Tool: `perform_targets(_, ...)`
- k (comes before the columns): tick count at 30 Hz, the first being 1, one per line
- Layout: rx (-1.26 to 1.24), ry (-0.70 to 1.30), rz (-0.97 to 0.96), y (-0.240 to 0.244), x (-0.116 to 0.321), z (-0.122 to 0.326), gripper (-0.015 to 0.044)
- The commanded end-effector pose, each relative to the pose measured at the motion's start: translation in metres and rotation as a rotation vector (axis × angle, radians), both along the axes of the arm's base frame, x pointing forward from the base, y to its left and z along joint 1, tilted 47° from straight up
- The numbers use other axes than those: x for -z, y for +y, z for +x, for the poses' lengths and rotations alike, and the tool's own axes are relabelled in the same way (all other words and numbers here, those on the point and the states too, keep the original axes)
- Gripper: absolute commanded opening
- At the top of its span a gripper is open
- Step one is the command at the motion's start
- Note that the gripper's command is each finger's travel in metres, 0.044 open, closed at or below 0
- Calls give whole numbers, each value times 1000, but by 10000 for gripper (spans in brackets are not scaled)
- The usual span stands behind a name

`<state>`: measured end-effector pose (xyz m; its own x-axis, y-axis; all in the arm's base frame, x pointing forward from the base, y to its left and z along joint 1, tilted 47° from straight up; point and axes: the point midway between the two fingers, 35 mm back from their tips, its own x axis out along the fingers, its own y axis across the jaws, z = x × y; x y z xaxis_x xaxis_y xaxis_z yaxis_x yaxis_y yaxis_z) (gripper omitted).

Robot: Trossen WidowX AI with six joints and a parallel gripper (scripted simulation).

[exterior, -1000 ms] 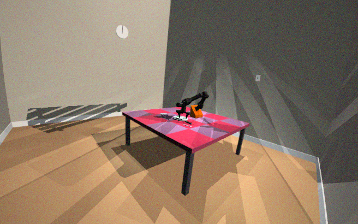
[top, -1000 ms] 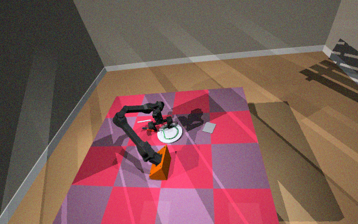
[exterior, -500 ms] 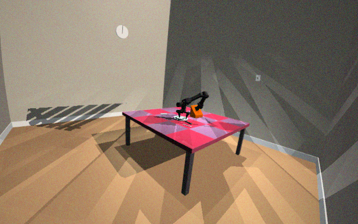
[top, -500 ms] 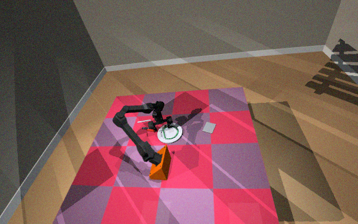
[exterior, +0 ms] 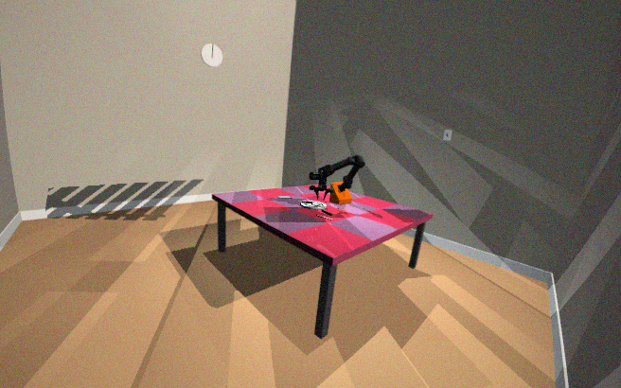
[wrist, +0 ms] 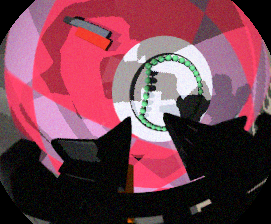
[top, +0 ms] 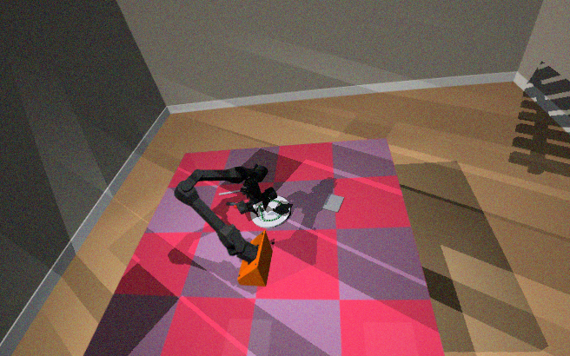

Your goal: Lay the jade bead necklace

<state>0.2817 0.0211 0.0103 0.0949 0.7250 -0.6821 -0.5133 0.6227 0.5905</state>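
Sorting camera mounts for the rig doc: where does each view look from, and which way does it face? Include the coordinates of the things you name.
Top: high above the table, tilted down at the board (top: 274, 223) (exterior: 313, 207) (wrist: 122, 95); whole arm (top: 209, 214) (exterior: 351, 166) shows.
Exterior: off to one side, farther back, angled down across table (exterior: 376, 235); whole arm and table legs show.
Wrist: on the arm by the tool (top: 262, 207) (exterior: 321, 195) (wrist: 148, 119), facing past its fingertips; tool parts and the plate show clearly.
Top and exterior share the orange base (top: 261, 269) (exterior: 340, 194).
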Motion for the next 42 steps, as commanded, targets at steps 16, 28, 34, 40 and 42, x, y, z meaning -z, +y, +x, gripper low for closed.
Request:
perform_targets(16,-35,-42,-9,6,10,-12,120)
perform_targets(28,-36,-39,-5,21,24,-11,120)
perform_targets(34,-36,-38,-4,25,27,-12,120)
perform_targets(40,-40,-42,-9,23,26,-11,0)
perform_targets(42,-40,-42,-9,23,26,-11,0)
